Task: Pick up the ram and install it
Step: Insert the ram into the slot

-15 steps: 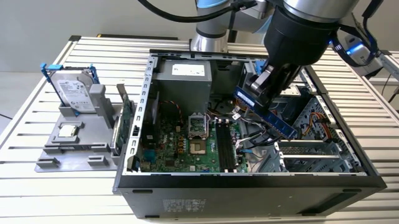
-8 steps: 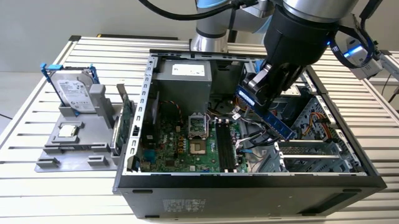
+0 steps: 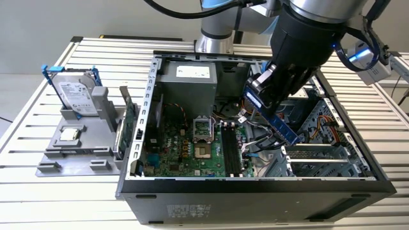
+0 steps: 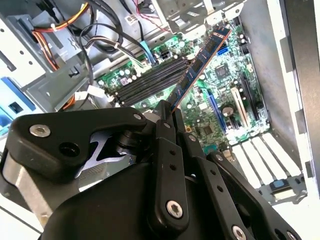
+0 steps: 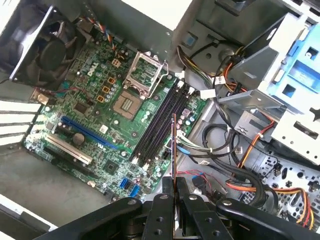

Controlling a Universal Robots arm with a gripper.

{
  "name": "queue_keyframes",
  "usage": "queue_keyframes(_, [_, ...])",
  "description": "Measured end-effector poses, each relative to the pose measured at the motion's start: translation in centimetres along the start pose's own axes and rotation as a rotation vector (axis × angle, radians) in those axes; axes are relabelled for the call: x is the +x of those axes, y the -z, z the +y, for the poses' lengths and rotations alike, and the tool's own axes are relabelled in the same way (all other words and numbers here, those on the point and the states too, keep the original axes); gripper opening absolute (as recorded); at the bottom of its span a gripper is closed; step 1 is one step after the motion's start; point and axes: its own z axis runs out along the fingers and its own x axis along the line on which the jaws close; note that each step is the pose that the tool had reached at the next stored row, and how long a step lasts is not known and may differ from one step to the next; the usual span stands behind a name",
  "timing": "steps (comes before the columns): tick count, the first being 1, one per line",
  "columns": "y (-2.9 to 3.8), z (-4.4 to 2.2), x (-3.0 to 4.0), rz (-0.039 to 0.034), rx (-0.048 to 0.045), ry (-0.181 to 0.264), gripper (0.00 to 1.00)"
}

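Fingers of the single gripper were pressed against both faces of the ram, pinching it near its middle. The stick jutted out past the fingertips, edge-on in the first wrist view and showing its chip-studded face in the second. In the exterior view the gripper hung over the open computer case, with the ram slanting down into the case's interior, not yet seated.

The case lay on its side on a table of pale metal slats. Beyond the table, behind the case, plain grey wall showed.

Inside the case sat one green motherboard carrying four long black memory slots, one processor socket with its metal frame, and one black fan in a corner. Bundles of coloured cables ran along the case's drive-bay side.

Beside the case, on the exterior view's left, one grey holder carried one silver hard drive standing upright in blue brackets, one green circuit card on edge, and one small square chip lying flat.
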Motion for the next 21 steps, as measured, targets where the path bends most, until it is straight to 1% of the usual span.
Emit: queue_keyframes(21, [-0.01, 0.02, 0.04, -0.0066, 0.0022, -0.215, 0.00])
